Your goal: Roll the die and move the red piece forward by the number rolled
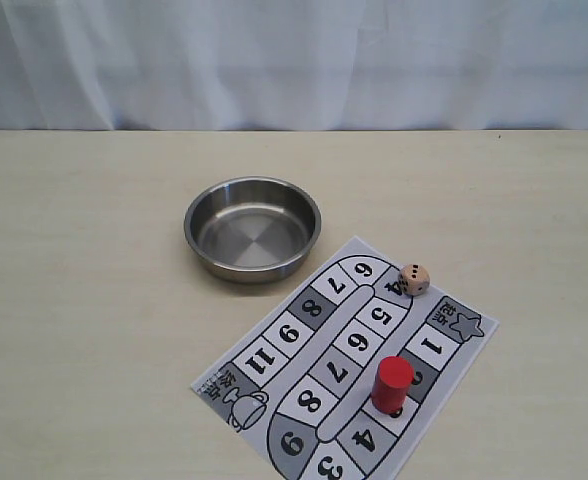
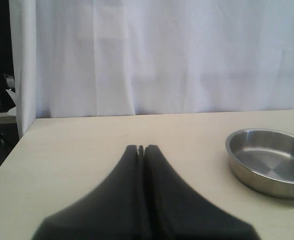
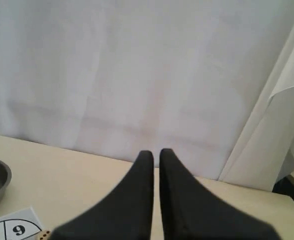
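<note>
The die (image 1: 414, 279), a small beige cube with dark pips, rests on the far edge of the paper game board (image 1: 274, 345). The red piece (image 1: 392, 383) stands upright on the board's track, between the squares marked 2 and 4. Neither gripper appears in the exterior view. In the left wrist view my left gripper (image 2: 141, 148) is shut and empty, hovering over bare table to one side of the steel bowl (image 2: 267, 162). My right gripper (image 3: 156, 152) is shut with a hairline gap, holding nothing; a corner of the die (image 3: 44, 234) peeks in beside it.
The steel bowl (image 1: 252, 228) stands empty just beyond the board's far left corner. The board (image 3: 14, 229) lies at an angle near the table's front edge. A white curtain (image 1: 294, 60) hangs behind the table.
</note>
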Robot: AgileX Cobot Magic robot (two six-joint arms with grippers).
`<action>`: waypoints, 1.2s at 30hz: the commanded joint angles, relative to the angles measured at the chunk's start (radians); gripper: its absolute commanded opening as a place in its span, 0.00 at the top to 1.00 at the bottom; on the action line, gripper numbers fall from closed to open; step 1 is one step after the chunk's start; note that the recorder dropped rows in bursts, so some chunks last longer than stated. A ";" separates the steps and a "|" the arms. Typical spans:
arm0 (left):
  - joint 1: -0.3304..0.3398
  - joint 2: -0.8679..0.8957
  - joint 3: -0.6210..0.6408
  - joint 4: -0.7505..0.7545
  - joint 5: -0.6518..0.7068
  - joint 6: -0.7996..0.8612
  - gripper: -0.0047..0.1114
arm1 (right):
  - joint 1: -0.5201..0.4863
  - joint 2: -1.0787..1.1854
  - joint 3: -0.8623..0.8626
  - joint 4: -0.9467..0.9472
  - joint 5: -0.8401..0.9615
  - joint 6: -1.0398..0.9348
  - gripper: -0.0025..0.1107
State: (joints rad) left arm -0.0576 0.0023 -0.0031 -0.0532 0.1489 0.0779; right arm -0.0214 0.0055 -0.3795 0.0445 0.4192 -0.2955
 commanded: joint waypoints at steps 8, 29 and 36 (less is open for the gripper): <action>-0.002 -0.002 0.003 -0.002 -0.006 -0.005 0.96 | 0.002 -0.006 0.113 -0.007 -0.187 0.102 0.94; -0.002 -0.002 0.003 -0.002 -0.006 -0.005 0.96 | 0.002 -0.006 0.379 -0.087 -0.231 0.258 0.94; -0.002 -0.002 0.003 -0.002 -0.006 -0.005 0.96 | 0.002 -0.006 0.379 -0.087 -0.216 0.281 0.94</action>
State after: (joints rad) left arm -0.0576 0.0023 -0.0031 -0.0532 0.1489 0.0779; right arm -0.0214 0.0036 -0.0031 -0.0313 0.2004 -0.0315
